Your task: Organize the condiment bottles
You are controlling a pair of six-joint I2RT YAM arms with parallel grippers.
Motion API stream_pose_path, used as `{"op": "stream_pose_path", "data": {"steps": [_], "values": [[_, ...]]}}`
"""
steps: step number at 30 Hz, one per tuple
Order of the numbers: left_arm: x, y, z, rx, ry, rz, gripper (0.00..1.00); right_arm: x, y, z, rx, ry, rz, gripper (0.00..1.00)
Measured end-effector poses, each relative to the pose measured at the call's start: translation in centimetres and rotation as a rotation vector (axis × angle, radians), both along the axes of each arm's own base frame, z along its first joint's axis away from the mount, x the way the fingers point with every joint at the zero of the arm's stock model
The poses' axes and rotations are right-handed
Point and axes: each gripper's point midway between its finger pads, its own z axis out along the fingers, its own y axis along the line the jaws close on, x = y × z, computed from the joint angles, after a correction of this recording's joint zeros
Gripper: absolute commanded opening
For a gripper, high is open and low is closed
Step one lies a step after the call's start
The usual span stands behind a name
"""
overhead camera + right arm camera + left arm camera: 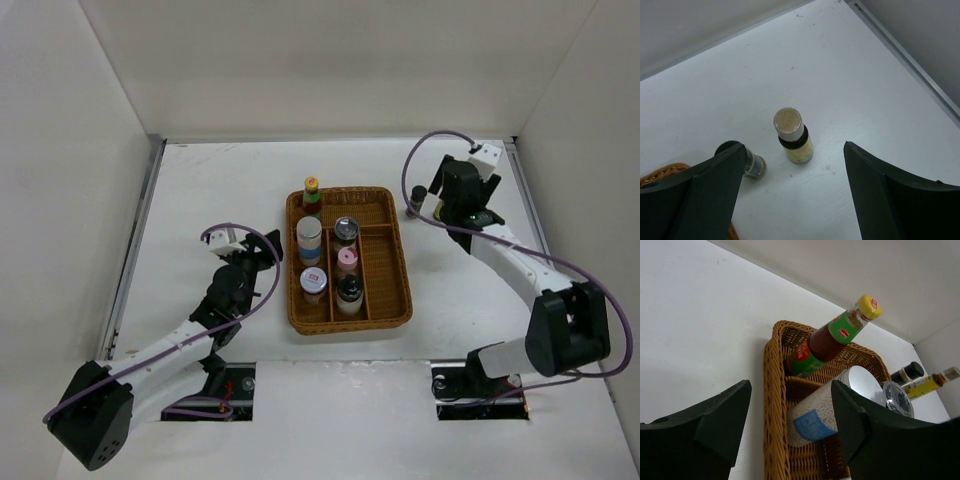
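Pincers released: right pincer (pixel 795 146) near yellow bottle (pixel 799 149), left pincer (pixel 791 386) facing wicker tray (pixel 772 390).

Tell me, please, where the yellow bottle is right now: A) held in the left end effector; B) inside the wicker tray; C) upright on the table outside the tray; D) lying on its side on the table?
C: the yellow bottle stands cap-up on the white table, beside a dark bottle, outside the wicker tray.
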Motion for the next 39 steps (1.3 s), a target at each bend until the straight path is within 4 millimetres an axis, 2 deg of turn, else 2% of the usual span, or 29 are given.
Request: {"op": "stream_pose_path", "data": {"steps": [3, 5, 12, 16, 24, 31, 36, 39], "values": [[0.0, -0.1, -0.1, 0.002, 0.003, -0.005, 0.64, 1.5, -0.7, 0.2, 0.011, 0.000, 0.012, 0.85], [0.0, -0.1, -0.1, 0.002, 0.003, -0.005, 0.64, 2.3, -1.2, -0.4, 0.014, 0.014, 0.019, 0.84], [0.0, 0.0, -0.1, 0.001, 0.003, -0.001, 0.64, 3.9, -1.1, -4.9, 0.028, 0.120, 0.071, 0.77], [0.1, 0.0, -0.2, 0.002, 0.004, -0.001, 0.64, 4.5, -0.6, -6.2, 0.036, 0.145, 0.094, 0.73], [0.2, -0.1, -0.6, 0.009, 0.016, -0.001, 0.64, 5.3, -0.4, -5.8, 0.039, 0.113, 0.099, 0.63], [0.4, -0.3, -1.4, 0.020, 0.035, -0.002, 0.63, 5.7, -0.7, -5.2, 0.035, 0.100, 0.095, 0.45], [0.4, -0.3, -1.2, 0.016, 0.030, -0.003, 0.63, 5.8, -1.3, -5.3, 0.036, 0.101, 0.081, 0.47], [0.4, -0.2, -1.2, 0.015, 0.029, -0.001, 0.63, 6.0, -1.5, -5.6, 0.037, 0.107, 0.077, 0.36]]}}
